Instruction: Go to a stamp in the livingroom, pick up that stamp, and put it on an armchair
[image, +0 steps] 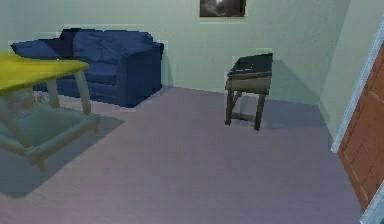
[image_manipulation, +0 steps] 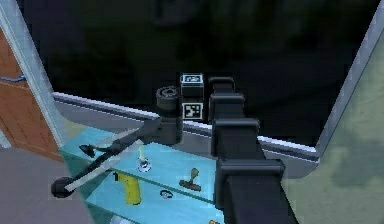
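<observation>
Fingers (image_manipulation: 100, 165): spread or pressed together, I cannot tell, nor whether I hold anything; likely stamp (image_manipulation: 192, 180), small upright blob on table (image_manipulation: 165, 205) beside arm (image_manipulation: 245, 170), presumably light, rigid, best taken by its handle.

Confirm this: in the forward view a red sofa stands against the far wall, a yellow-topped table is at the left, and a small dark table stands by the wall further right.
One slip: the sofa is blue, not red, as the forward view shows. The yellow-topped table at the left and the small dark table by the wall are as stated.
</observation>
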